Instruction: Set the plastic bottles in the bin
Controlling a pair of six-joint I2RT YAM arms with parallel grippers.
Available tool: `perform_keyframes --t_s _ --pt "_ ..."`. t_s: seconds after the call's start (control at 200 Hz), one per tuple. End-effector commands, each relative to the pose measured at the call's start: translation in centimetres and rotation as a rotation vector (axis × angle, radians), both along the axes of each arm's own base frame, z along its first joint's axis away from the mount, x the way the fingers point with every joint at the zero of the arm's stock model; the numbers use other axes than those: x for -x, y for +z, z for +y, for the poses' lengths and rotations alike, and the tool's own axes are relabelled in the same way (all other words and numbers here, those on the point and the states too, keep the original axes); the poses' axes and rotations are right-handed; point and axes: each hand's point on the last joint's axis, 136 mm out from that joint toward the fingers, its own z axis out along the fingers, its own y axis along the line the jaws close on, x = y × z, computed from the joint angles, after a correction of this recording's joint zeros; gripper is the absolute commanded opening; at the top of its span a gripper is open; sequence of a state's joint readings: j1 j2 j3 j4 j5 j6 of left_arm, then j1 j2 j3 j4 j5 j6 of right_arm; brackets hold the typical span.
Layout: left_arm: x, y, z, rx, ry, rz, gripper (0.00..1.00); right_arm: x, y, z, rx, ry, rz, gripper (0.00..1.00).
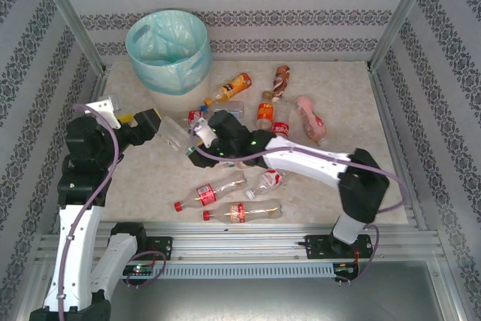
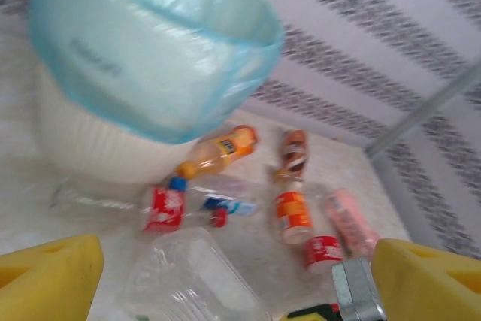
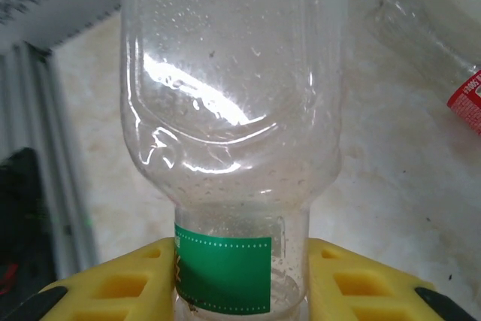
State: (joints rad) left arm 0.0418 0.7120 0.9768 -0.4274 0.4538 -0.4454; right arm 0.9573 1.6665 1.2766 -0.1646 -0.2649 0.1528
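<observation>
My right gripper [image 1: 198, 137] [image 3: 240, 280] is shut on the neck end of a clear bottle with a green label [image 3: 225, 148] [image 1: 177, 134]. It holds the bottle out toward the left arm, above the table. My left gripper [image 1: 152, 124] [image 2: 237, 264] is open, and the bottle's base [image 2: 192, 280] lies beyond and below its yellow fingers [image 2: 49, 276] without touching them. The cream bin with the teal bag [image 1: 168, 50] [image 2: 150, 58] stands at the far left. Loose bottles lie on the table: orange [image 1: 230, 87], brown [image 1: 282, 78], pink [image 1: 310, 119], and red-labelled ones [image 1: 210, 193] [image 1: 241, 212].
An orange-labelled bottle [image 2: 291, 216] and a red-labelled one [image 2: 164, 208] lie just right of the bin's foot. Metal frame posts [image 1: 68, 13] and patterned walls close in the table [image 1: 143, 178]. The right arm [image 1: 316, 162] stretches across the middle.
</observation>
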Motion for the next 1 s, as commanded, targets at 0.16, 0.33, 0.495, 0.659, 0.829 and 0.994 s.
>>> perform_keyframes --t_s 0.16,0.33,0.495,0.659,0.829,0.994 --pt "0.9 8.3 -5.4 0.215 -0.368 -0.224 0.91 1.1 9.4 -3.5 -0.256 -0.048 -0.049 0.30" --pt "1.1 10.2 -6.7 0.298 -0.484 -0.272 0.91 0.8 12.4 -4.4 -0.306 -0.086 -0.075 0.30" --pt "1.2 10.6 -7.3 0.336 -0.548 -0.271 0.90 0.9 14.2 -3.9 -0.358 -0.076 -0.091 0.30" --pt "0.8 9.6 -7.1 0.308 -0.510 -0.219 0.90 0.2 15.4 -3.9 -0.382 -0.117 -0.127 0.29" --pt "0.3 8.9 -5.4 0.252 -0.363 -0.209 0.94 -0.3 15.5 -4.8 -0.363 -0.169 -0.151 0.28" --pt "-0.5 8.4 -5.6 0.295 -0.382 -0.197 0.93 1.1 16.9 -3.8 -0.392 -0.111 -0.168 0.28"
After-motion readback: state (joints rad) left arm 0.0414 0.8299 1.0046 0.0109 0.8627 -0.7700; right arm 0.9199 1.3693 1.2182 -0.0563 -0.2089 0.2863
